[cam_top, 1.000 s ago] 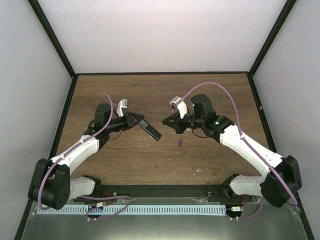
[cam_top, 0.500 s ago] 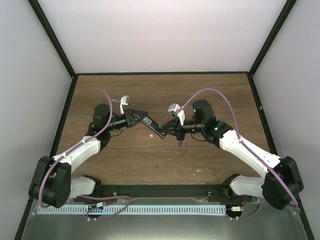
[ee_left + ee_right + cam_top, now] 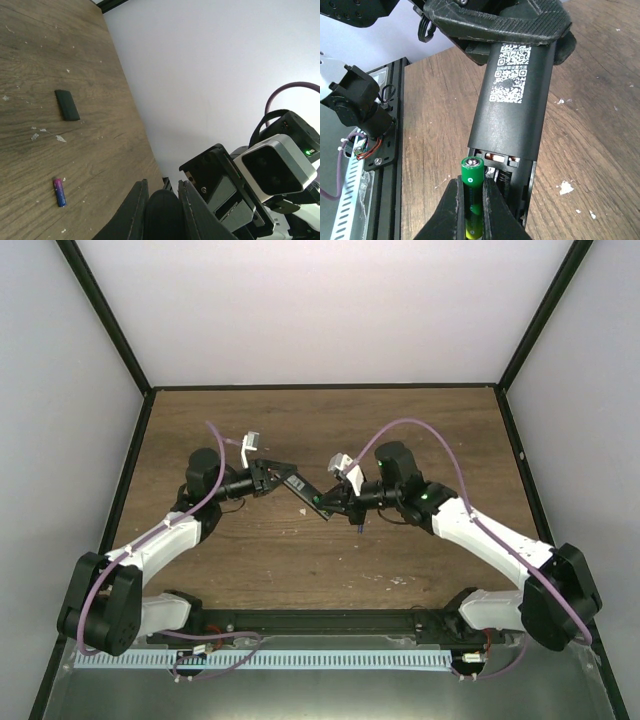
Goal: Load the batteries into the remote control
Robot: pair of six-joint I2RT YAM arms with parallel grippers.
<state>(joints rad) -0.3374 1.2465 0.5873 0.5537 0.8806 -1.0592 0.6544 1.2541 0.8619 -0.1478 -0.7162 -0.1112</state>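
Observation:
My left gripper (image 3: pixel 274 477) is shut on one end of the black remote control (image 3: pixel 306 494) and holds it tilted above the table. The right wrist view shows the remote's back (image 3: pixel 516 95) with QR labels and its open battery bay (image 3: pixel 506 167). My right gripper (image 3: pixel 472 189) is shut on the green battery (image 3: pixel 472 175), upright, with its tip right beside the open bay. The blue-purple battery (image 3: pixel 359 527) lies on the table below the right gripper (image 3: pixel 336 504); it also shows in the left wrist view (image 3: pixel 59 191). In that view my left gripper (image 3: pixel 162 202) clamps the remote's end.
A small flat black rectangular piece (image 3: pixel 67 104) lies on the wooden table (image 3: pixel 420 430). Pale specks of debris are scattered on the wood. A black rail with wiring (image 3: pixel 375 135) runs along the near edge. Grey walls enclose the table.
My right gripper has moved left with the green battery up to the remote's open end. My left gripper has turned the remote toward it and held there.

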